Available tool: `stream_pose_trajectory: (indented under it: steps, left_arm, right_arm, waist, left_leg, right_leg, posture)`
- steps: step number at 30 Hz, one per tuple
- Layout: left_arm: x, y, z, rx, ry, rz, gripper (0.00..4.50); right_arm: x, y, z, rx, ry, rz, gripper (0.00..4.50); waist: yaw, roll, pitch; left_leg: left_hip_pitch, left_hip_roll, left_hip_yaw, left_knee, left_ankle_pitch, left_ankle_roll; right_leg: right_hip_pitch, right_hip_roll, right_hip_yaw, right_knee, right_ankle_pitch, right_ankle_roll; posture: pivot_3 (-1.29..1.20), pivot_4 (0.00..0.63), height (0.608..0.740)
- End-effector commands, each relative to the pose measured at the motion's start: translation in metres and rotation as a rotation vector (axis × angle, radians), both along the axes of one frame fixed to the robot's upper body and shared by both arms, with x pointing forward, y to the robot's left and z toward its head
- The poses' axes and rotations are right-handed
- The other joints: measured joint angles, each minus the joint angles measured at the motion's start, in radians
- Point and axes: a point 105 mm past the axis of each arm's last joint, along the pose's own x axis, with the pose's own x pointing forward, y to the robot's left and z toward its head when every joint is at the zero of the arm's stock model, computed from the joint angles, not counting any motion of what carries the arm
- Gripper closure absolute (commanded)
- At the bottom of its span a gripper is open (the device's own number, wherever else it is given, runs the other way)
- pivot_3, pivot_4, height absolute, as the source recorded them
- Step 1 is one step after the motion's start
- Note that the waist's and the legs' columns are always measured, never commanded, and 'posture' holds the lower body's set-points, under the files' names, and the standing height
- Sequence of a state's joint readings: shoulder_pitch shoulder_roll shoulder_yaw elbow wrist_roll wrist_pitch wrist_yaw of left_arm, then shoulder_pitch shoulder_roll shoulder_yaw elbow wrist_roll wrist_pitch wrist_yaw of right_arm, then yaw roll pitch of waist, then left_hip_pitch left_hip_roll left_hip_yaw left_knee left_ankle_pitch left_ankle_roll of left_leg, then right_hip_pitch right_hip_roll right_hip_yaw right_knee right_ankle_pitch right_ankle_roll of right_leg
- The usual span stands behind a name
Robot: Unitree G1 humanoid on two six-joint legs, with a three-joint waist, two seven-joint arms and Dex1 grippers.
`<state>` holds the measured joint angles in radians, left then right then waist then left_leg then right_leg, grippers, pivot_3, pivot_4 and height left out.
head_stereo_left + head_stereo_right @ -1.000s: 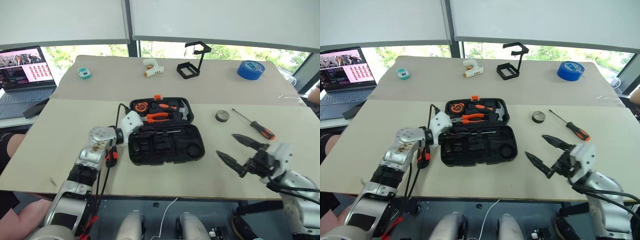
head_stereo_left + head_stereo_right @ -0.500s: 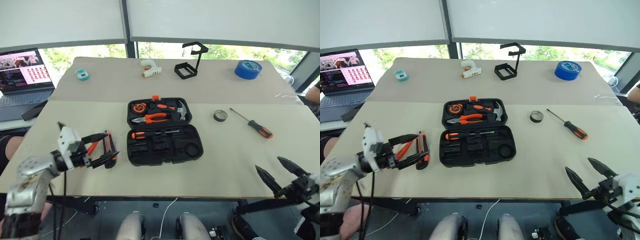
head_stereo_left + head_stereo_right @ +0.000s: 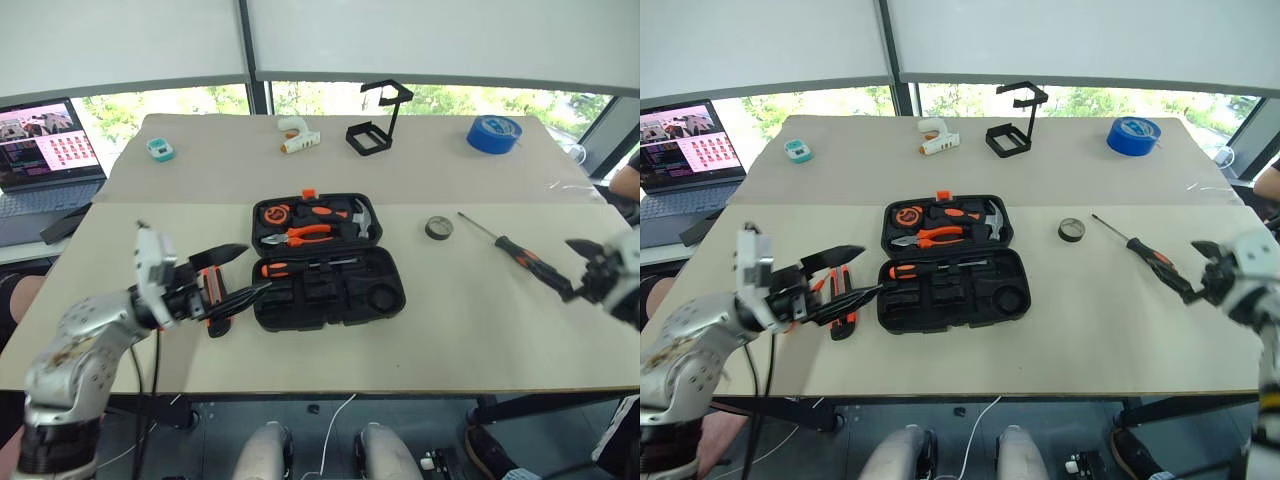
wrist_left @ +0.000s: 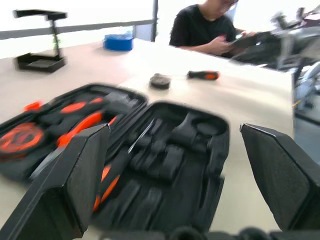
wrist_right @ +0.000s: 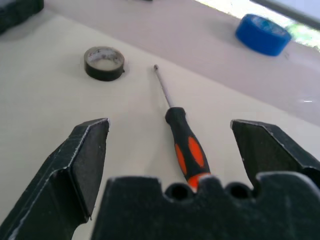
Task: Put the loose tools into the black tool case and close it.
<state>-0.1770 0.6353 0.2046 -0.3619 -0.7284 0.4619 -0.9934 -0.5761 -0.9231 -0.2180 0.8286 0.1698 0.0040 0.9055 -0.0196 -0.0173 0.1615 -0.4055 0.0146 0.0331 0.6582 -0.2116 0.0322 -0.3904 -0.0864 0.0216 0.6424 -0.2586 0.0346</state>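
Observation:
The black tool case [image 3: 392, 300] lies open mid-table, with pliers, a hammer and a tape measure in its far half and an orange-handled screwdriver [image 3: 300, 267] in its near half. My left gripper [image 3: 238, 272] hovers open and empty just left of the case, fingers pointing at it. Behind it on the table lies the orange-and-black utility knife [image 3: 843, 318]. Right of the case sit a small dark tape roll [image 3: 437, 227] and a loose screwdriver [image 3: 520, 252]. My right gripper [image 5: 170, 125] is open, facing the screwdriver's [image 5: 187, 147] handle end.
On the far table stand a white glue gun [image 3: 297, 136], a black wire stand [image 3: 377, 125], a big blue tape roll [image 3: 495, 133] and a small teal object [image 3: 159, 149]. A laptop [image 3: 45, 150] sits at the left. A person sits beyond the table's right end.
My left gripper opened and drew back from the case's left end. My right gripper swung from the table's front edge out to the right, up beside the loose screwdriver.

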Motion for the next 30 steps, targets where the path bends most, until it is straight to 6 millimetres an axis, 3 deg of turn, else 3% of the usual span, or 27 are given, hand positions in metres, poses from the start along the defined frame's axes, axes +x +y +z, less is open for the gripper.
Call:
stream_pose_trajectory:
  steps: [1,5,10,13,21,23,25,28,30]
  left_arm:
    - [-0.005,-0.014,0.006,-0.005,-0.023,-0.061,0.03]
    - [-0.009,-0.019,0.005,-0.006,-0.023,-0.08,0.03]
    - [-0.012,-0.02,0.003,-0.001,-0.019,-0.083,0.03]
    - [-0.013,-0.019,0.002,0.005,-0.02,-0.079,0.0]
    - [-0.013,-0.018,-0.001,0.005,-0.021,-0.069,0.0]
    - [-0.013,-0.018,-0.002,0.003,-0.019,-0.07,0.0]
    - [-0.013,-0.019,-0.003,0.002,-0.018,-0.071,0.0]
    - [-0.013,-0.016,-0.004,-0.004,-0.017,-0.061,0.0]
    - [-0.012,-0.012,-0.005,-0.003,-0.017,-0.043,0.0]
  right_arm:
    - [0.006,-0.016,-0.011,-0.091,0.169,-0.068,0.0]
    - [0.019,-0.009,-0.014,-0.133,0.234,-0.077,0.0]
    - [0.018,-0.013,-0.026,-0.122,0.34,-0.145,0.0]
    - [0.027,-0.005,-0.021,-0.11,0.294,-0.136,0.69]
    - [0.028,-0.006,-0.02,-0.1,0.243,-0.138,3.37]
    - [0.025,-0.009,-0.018,-0.095,0.223,-0.136,3.45]
    - [0.023,-0.011,-0.013,-0.088,0.2,-0.126,3.45]
    - [0.026,0.0,0.023,-0.074,0.03,0.007,3.45]
    - [0.024,0.02,0.05,-0.077,-0.079,0.175,3.45]
  waist:
    - [0.001,0.0,0.0]
    - [0.005,0.0,0.0]
    - [0.006,0.0,0.0]
    - [0.005,0.0,0.0]
    - [0.001,0.0,0.0]
    - [0.001,0.0,0.0]
    - [0.002,0.0,0.0]
    - [0.002,0.0,0.001]
    - [0.002,0.002,0.002]
  left_leg:
    - [0.0,0.0,0.0,0.0,0.0,0.0]
    - [-0.003,0.0,-0.001,-0.001,-0.002,0.0]
    - [-0.003,-0.002,0.0,0.0,-0.003,0.001]
    - [-0.003,-0.002,-0.001,0.0,-0.003,0.001]
    - [-0.002,-0.001,-0.001,0.0,-0.003,0.001]
    - [-0.002,-0.001,0.0,0.0,-0.003,0.001]
    - [-0.002,-0.001,0.0,0.0,-0.003,0.001]
    - [-0.002,-0.001,0.0,0.0,-0.003,0.001]
    - [-0.002,-0.001,0.0,0.0,-0.003,0.001]
  right_leg:
    - [0.0,0.0,0.0,0.0,0.0,0.0]
    - [-0.001,0.0,-0.002,-0.002,-0.001,0.001]
    - [0.0,-0.004,-0.001,-0.002,-0.001,0.002]
    - [0.0,-0.004,-0.002,-0.002,-0.001,0.002]
    - [0.0,-0.003,-0.002,-0.002,-0.001,0.002]
    - [0.0,-0.003,-0.002,-0.002,-0.001,0.002]
    - [0.0,-0.003,-0.002,-0.002,-0.001,0.002]
    - [0.0,-0.004,-0.001,-0.002,-0.001,0.002]
    - [0.0,-0.004,-0.001,-0.002,-0.001,0.003]
  posture:
    - [0.0,0.15,0.74]
    - [0.0,0.15,0.74]
    - [0.0,0.15,0.74]
    - [0.0,0.15,0.74]
    - [0.0,0.15,0.74]
    - [0.0,0.15,0.74]
    - [0.0,0.15,0.74]
    - [0.0,0.15,0.74]
    - [0.0,0.15,0.74]
